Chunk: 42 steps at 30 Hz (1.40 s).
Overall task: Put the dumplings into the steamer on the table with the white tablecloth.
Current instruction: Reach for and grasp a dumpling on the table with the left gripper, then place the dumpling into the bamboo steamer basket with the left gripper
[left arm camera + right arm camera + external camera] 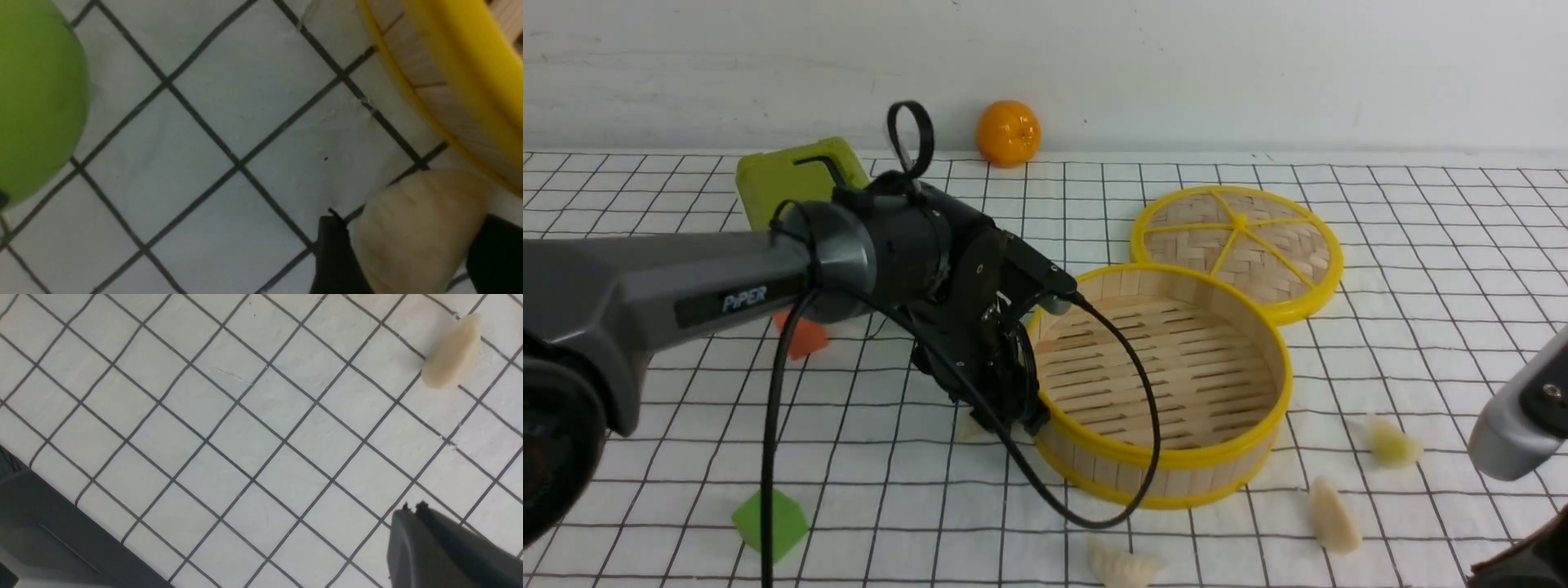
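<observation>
On my left arm, the black two-fingered gripper (412,245) has its jaws apart, with a cream-white crescent-shaped toy dumpling (421,228) between the fingertips; I cannot tell whether they touch it. That dumpling lies on the white black-gridded tablecloth (196,155), just beside the round yellow-rimmed bamboo steamer (1160,384). My right gripper's (414,508) jaws are together, apart from another cream dumpling (451,353).

Apparently a robotics lab: cabled arm (841,253), gridded tablecloth (874,490), plain pale wall (1217,73).

Pale dumpling (416,232) beside bamboo steamer (445,85)
</observation>
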Each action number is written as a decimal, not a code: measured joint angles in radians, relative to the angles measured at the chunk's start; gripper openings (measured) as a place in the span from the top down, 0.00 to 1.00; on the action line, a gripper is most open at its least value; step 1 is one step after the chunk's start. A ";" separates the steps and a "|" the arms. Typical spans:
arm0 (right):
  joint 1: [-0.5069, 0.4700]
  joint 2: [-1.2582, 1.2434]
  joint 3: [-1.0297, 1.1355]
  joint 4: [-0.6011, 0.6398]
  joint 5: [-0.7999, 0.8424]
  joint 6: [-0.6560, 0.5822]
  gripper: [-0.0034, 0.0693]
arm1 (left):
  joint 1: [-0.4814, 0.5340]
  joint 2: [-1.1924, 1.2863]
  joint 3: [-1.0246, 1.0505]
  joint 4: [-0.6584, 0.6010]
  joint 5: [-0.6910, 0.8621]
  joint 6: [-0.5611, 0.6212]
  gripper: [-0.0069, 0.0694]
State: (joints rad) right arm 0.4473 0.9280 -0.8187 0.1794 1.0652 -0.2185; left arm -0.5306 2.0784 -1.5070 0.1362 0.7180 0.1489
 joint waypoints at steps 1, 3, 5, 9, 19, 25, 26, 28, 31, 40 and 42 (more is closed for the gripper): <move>0.000 0.000 0.000 0.000 0.000 0.000 0.96 | 0.000 0.004 0.000 -0.002 0.002 0.005 0.41; 0.000 0.000 0.000 -0.001 0.000 0.000 0.96 | 0.000 0.007 -0.002 0.000 0.004 0.010 0.50; 0.000 0.000 0.000 -0.004 0.000 0.000 0.95 | 0.000 0.008 -0.004 0.002 0.009 0.012 0.60; 0.000 0.000 0.000 -0.019 0.000 0.000 0.95 | -0.010 -0.006 -0.055 0.021 0.139 -0.002 0.59; 0.000 0.000 0.000 -0.020 -0.011 0.057 0.94 | -0.190 -0.004 -0.508 -0.064 0.255 -0.429 0.59; 0.000 -0.006 0.000 -0.020 0.055 0.092 0.93 | -0.189 0.166 -0.626 -0.090 0.221 -0.558 0.59; 0.000 -0.010 0.000 -0.020 0.066 0.096 0.93 | -0.187 0.199 -0.643 -0.085 0.210 -0.570 0.59; 0.000 -0.025 0.000 -0.020 0.095 0.099 0.93 | -0.185 0.242 -0.673 -0.074 0.184 -0.582 0.59; 0.000 -0.054 0.000 -0.024 0.114 0.099 0.93 | -0.185 0.281 -0.701 -0.063 0.146 -0.595 0.59; 0.000 -0.229 0.000 -0.091 0.133 0.102 0.93 | -0.184 0.333 -0.726 -0.009 0.129 -0.610 0.40; 0.000 -0.256 0.000 -0.110 0.136 0.102 0.93 | -0.184 0.307 -0.750 -0.008 0.179 -0.608 0.34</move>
State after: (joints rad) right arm 0.4473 0.6724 -0.8187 0.0696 1.2017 -0.1163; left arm -0.7150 2.3856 -2.2566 0.1284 0.8967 -0.4588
